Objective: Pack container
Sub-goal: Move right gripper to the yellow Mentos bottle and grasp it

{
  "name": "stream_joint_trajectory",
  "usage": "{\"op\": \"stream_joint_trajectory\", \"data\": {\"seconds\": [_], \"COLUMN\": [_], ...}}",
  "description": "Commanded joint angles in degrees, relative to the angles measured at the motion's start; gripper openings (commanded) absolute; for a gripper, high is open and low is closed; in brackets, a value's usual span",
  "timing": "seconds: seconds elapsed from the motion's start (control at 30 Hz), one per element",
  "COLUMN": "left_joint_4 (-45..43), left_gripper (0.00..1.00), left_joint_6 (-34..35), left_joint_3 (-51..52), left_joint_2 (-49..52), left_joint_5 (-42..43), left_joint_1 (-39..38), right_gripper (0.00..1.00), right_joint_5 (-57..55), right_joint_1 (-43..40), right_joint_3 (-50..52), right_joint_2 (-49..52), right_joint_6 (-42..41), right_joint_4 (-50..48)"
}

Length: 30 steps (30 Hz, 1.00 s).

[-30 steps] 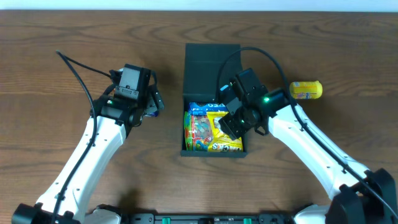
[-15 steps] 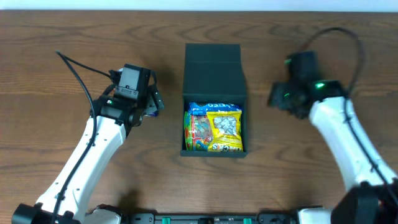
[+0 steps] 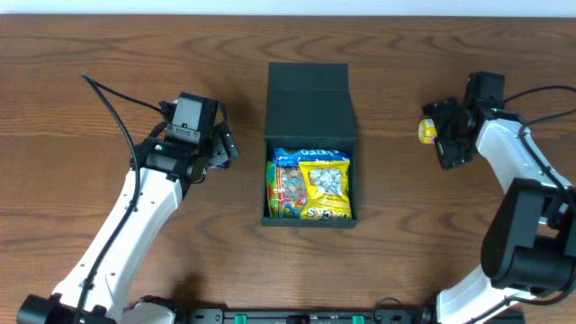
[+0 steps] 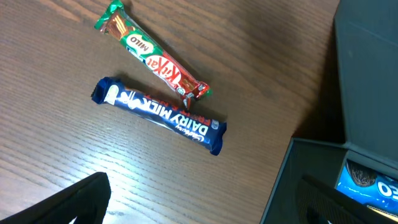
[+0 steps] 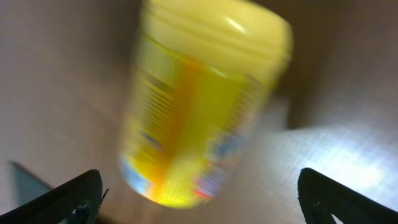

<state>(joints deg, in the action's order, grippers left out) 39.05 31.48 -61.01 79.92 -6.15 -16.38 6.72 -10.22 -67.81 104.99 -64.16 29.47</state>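
The green-and-red bar (image 4: 152, 59) reads "MILO" and "KitKat"; the blue bar (image 4: 160, 115) reads "DAIRY MILK".

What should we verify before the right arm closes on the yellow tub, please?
1. Right gripper open: ok.
2. Yellow tub centred in its opening: ok.
3. Gripper low enough to grip: cannot tell, wrist view blurred.
4. Container lid open: ok.
5. Room inside for the tub: cannot tell, packets cover the floor.
6. Left gripper away from the container: ok, open above the Dairy Milk bar.
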Motion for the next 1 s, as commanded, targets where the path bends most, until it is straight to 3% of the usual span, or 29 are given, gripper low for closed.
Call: {"op": "stream_joint_trajectory", "data": {"seconds": [0.0, 0.3, 0.33, 0.43, 0.47, 0.57, 0.67, 0.8, 0.97], "left_joint_4": [0.1, 0.1, 0.1, 0.1, 0.1, 0.1, 0.1, 0.1, -0.3], "left_gripper": [0.95, 0.95, 0.95, 0.95, 0.95, 0.95, 0.95, 0.95, 0.95], "left_joint_6": [-0.2, -1.0, -1.1, -1.1, -1.1, -1.1, -1.1, -2.0, -1.9], "left_joint_3": [0.0, 0.0, 0.0, 0.0, 0.0, 0.0, 0.0, 0.0, 0.0], "left_joint_2": [-0.2, -0.2, -0.2, -0.2, -0.2, -0.2, -0.2, -0.2, -0.2], "left_joint_5": [0.3, 0.3, 0.3, 0.3, 0.3, 0.3, 0.3, 0.2, 0.2], "left_joint_1": [0.2, 0.2, 0.2, 0.2, 0.2, 0.2, 0.2, 0.2, 0.2], "right_gripper": [0.99, 0.99, 0.86, 0.70, 0.59, 0.41, 0.33, 0.24, 0.16], "right_joint_5": [0.2, 1.7, 1.7, 1.7, 1.7, 1.7, 3.2, 11.6, 17.3], "right_joint_1": [-0.4, -2.0, -2.6, -3.6, -3.8, -4.5, -4.6, -4.3, -0.8], "right_joint_3": [-1.0, -1.0, -1.0, -1.0, -1.0, -1.0, -1.3, -7.6, -20.4], "right_joint_2": [0.5, 7.8, 8.0, 8.0, 8.0, 8.0, 8.0, 7.4, 5.0], "right_joint_6": [-6.0, -10.6, -10.6, -10.2, -9.5, -7.1, -3.6, 11.8, 26.5], "right_joint_4": [-2.5, -3.3, -3.3, -3.2, -3.0, -2.8, -2.7, -2.5, 9.2]}}
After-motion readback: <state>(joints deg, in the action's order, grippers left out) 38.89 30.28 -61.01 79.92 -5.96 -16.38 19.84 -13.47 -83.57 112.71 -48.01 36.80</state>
